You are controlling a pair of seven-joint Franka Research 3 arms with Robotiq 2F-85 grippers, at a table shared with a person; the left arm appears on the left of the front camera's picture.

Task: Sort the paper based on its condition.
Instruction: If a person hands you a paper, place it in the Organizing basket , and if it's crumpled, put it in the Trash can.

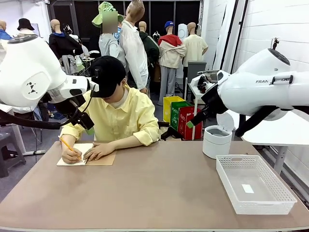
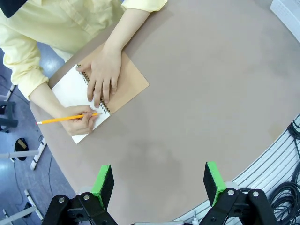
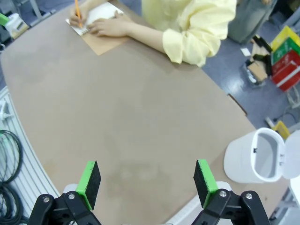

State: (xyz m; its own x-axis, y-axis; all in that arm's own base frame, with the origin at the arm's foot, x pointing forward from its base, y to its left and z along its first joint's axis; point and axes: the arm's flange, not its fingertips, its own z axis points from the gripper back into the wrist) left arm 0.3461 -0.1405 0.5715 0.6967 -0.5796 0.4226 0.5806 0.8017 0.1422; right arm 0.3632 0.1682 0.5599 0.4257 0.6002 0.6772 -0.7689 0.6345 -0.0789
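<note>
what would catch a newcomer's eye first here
A person in yellow leans over the far left corner of the table, writing with an orange pencil in a spiral notebook. At the right stand a white bin and a white basket; the robot's left hand and right hand hang open above the table.

Brown tabletop surface [image 1: 145, 193]: tan-cover spiral-bound notebk [image 1: 104, 160] lies on far-L part, near far edge. Person in yellow shirt [image 1: 120, 116] sits behind that edge. Pencil hand [image 1: 71, 155] rests on notebk's L side w/ orange pencil [image 1: 66, 144] in it; other hand [image 1: 99, 151] rests on notebk just R of it. White round lidded bin [image 1: 216, 141] stands at far-R edge. White plastic mesh basket [image 1: 263, 207] sits near-R, in front of bin, apart from it. L tool [image 2: 158, 176] & R tool [image 3: 146, 171] hang above surface.
</note>
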